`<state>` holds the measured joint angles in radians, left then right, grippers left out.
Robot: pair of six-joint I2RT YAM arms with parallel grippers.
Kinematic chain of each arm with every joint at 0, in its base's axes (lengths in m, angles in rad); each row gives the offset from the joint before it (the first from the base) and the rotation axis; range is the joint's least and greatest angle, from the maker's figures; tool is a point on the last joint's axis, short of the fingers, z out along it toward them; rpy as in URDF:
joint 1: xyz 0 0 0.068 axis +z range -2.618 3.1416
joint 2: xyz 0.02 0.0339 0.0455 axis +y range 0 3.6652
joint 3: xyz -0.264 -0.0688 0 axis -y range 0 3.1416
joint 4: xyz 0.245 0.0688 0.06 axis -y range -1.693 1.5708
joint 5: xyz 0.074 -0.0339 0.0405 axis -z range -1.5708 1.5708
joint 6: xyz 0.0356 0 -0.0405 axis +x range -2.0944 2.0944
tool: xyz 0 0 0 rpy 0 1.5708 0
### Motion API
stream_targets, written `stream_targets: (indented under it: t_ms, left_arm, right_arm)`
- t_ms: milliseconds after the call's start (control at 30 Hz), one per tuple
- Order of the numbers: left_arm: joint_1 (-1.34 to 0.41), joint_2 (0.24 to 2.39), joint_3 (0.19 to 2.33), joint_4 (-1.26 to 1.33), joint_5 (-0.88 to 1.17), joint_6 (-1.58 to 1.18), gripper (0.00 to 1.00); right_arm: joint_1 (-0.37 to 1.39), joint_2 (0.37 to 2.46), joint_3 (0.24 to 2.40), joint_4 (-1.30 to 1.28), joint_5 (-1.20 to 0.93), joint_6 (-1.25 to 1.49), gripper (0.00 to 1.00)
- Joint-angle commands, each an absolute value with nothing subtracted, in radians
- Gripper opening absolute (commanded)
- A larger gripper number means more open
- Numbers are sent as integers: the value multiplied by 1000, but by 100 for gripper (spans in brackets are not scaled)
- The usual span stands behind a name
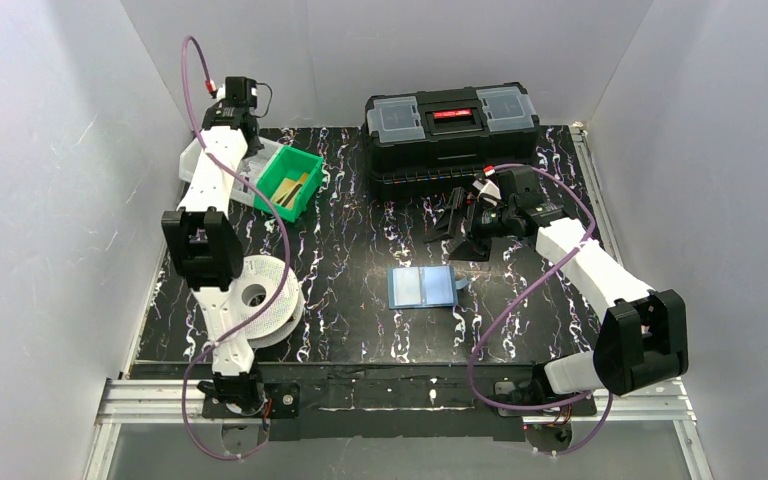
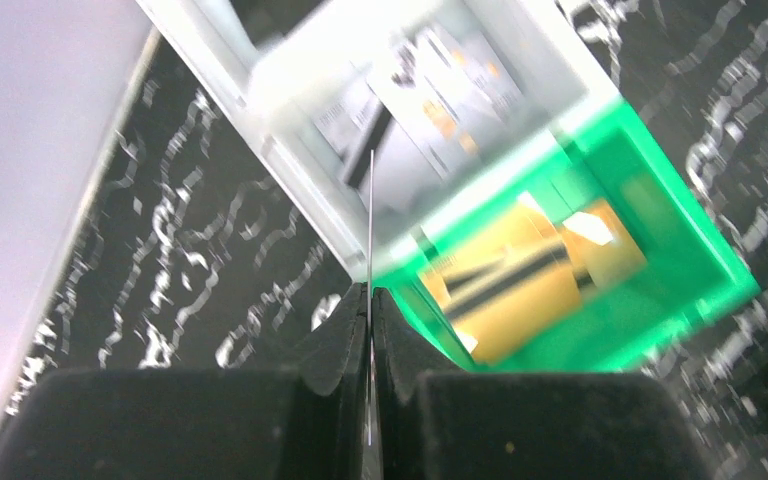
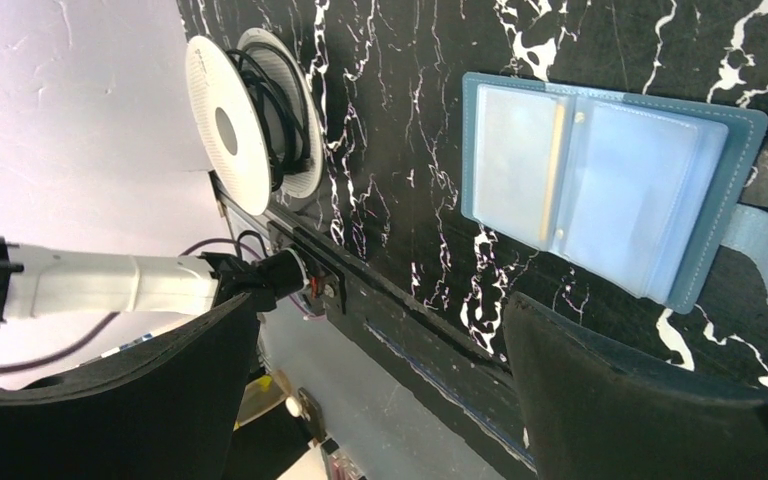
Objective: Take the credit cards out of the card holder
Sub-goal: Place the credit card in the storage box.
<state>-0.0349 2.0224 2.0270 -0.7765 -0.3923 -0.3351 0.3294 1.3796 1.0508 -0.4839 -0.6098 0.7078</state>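
My left fingers [image 2: 364,322] are pressed together on a thin card [image 2: 370,220], seen edge-on as a bright line rising from between them. They hang over the near corner of a green bin [image 2: 695,250], where it meets a pale tray [image 2: 290,110]. Inside the bin lie orange-tan cards [image 2: 520,285] with a dark stripe. The view is blurred, so I cannot count them. I judge that the upright pinch suits dropping this card in beside the others.

My right fingers [image 1: 460,224] stand wide apart and hold nothing. They hover above the bench [image 1: 360,330], in front of a black toolbox [image 1: 452,125]. Just on the arms' side of them, the blue card holder [image 1: 422,287] lies open and flat on the bench, with its clear pockets facing up and its strap out to one side. The pockets look pale and mostly empty. A thin tan strip by the fold may be one more card, but I cannot tell. Lying open like this, the holder leaves its pockets reachable from above. A white spool [image 1: 260,300] sits by the left arm, well apart from the holder.
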Motion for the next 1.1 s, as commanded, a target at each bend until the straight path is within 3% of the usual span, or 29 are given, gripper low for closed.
stream_targets:
  t_ms: [0, 200, 400, 833, 1067]
  left_arm:
    - [-4, 2130, 2211, -784, -610, -232, 0]
    - [35, 2295, 2394, -681, -702, -121, 0]
    - [46, 2375, 2418, -506, -759, 18, 0]
    - [132, 2459, 2399, -410, -583, -7, 0]
    - [156, 2446, 2387, -420, -485, -52, 35]
  right_arm:
    - [330, 1355, 1080, -535, -590, 657, 98]
    - [330, 1370, 1072, -545, -584, 646, 98]
    - [330, 1397, 1057, -510, -598, 668, 98]
    - [330, 1465, 1047, -478, -630, 665, 98]
    - [330, 1470, 1032, -473, -647, 651, 98]
